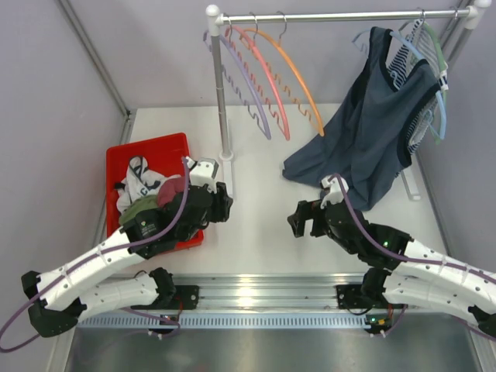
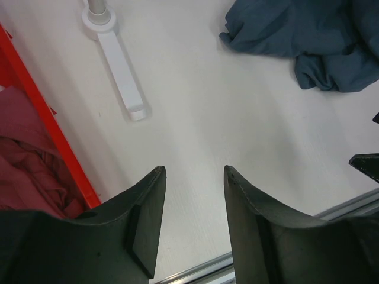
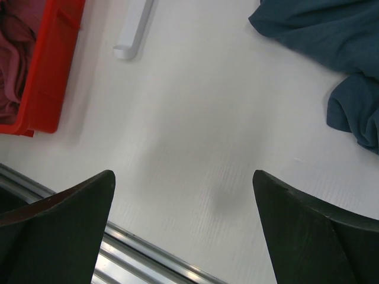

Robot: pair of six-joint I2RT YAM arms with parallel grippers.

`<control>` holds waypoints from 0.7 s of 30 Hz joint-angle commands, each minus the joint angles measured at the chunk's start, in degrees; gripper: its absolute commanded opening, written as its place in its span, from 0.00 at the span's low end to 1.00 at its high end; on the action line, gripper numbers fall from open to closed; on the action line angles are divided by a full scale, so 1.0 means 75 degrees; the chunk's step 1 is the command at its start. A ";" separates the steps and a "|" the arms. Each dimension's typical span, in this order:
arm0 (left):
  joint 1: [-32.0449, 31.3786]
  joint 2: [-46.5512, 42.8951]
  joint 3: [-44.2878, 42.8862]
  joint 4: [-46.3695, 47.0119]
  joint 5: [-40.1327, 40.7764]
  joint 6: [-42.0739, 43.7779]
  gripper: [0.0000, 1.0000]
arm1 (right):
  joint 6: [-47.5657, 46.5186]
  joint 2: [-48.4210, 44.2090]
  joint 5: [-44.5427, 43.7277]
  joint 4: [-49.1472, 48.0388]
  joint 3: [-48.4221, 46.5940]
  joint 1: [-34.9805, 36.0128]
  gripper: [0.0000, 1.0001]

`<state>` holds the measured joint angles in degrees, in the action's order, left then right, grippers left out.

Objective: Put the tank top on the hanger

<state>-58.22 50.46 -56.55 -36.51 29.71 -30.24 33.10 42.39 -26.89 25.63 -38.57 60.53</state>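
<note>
The maroon tank top point(image 1: 172, 188) lies crumpled in the red bin at the left; it also shows in the left wrist view point(image 2: 26, 171) and the right wrist view point(image 3: 15, 53). The orange hanger point(image 1: 298, 81) hangs by its hook on the rail at the back. My left gripper point(image 1: 225, 203) is part open and empty, low over the white table just right of the bin; its jaws point(image 2: 194, 170) frame bare table. My right gripper point(image 1: 298, 221) is open wide and empty over the table's middle point(image 3: 183, 173).
The red bin point(image 1: 147, 147) also holds an olive garment point(image 1: 139, 208) and a white patterned cloth point(image 1: 141, 177). The rack post point(image 1: 219, 93) and its foot point(image 2: 121, 77) stand behind my left gripper. Lilac point(image 1: 244, 85) and pink-red point(image 1: 267, 85) hangers hang beside the orange one. A blue-grey top point(image 1: 372, 132) drapes at the right.
</note>
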 commanded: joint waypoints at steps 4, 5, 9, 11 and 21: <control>0.0016 -0.0142 0.0041 -0.0053 0.0384 -0.0221 0.50 | 0.0028 -0.0039 0.0070 -0.0441 0.0021 0.0085 1.00; 0.0016 -0.0095 0.0017 -0.0170 0.0513 -0.0303 0.50 | 0.0005 -0.0027 0.0082 -0.0440 0.0010 0.0085 1.00; 0.0039 0.0081 -0.0181 -0.0966 0.1532 -0.0959 0.51 | -0.0007 0.0031 0.0269 -0.0487 0.0033 0.0085 1.00; 0.0179 0.0232 -0.0299 -0.1377 0.1954 -0.1217 0.53 | -0.0054 0.0090 0.0363 -0.0511 0.0021 0.0085 1.00; 0.3623 0.1510 -0.0370 -0.1426 0.1232 -0.0282 0.56 | -0.0230 0.0652 0.1066 -0.0663 -0.0225 0.0085 1.00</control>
<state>-36.75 59.94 -57.89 -48.05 40.66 -35.86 32.42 46.74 -21.23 24.32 -38.24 60.53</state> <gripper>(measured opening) 0.567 0.996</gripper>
